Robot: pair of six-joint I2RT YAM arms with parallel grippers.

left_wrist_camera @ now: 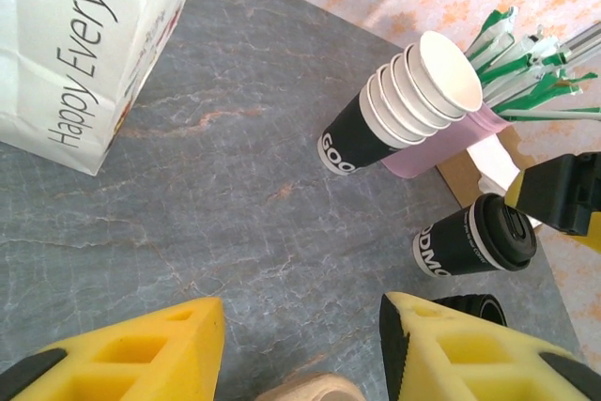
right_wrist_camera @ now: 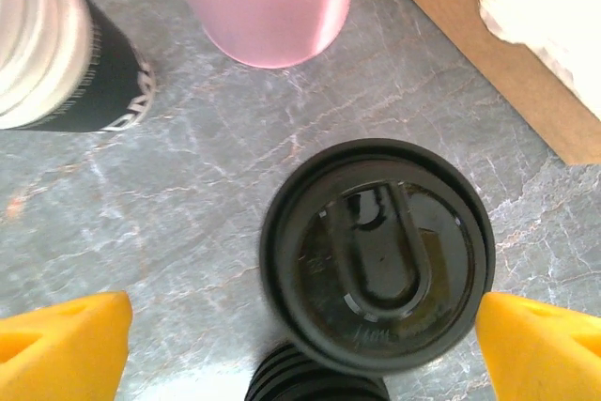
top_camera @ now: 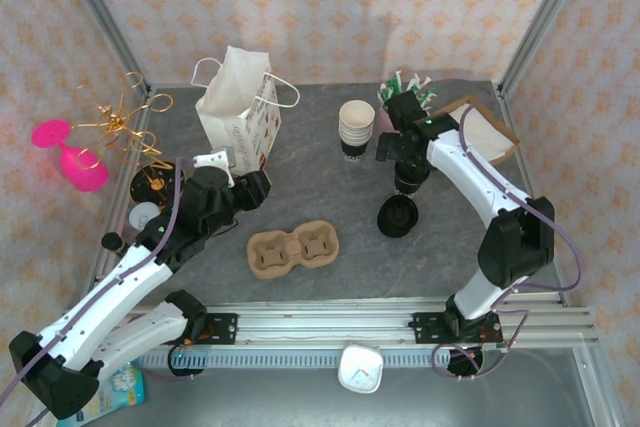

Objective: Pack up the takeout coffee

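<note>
1. Coffee cup (right_wrist_camera: 376,255) with a black lid stands on the gray table (right_wrist_camera: 188,204), near the pink holder (right_wrist_camera: 268,7).
2. The right gripper (right_wrist_camera: 302,349) hangs over the cup, fingers wide, one on each side.
3. The left gripper (left_wrist_camera: 300,354) is half open and holds nothing.
4. The cup tray (top_camera: 293,247) lies flat near the paper bag (top_camera: 238,112).

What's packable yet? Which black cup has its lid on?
The lone cup under the right gripper, black lid fitted; the stacked cups are open-topped.
</note>
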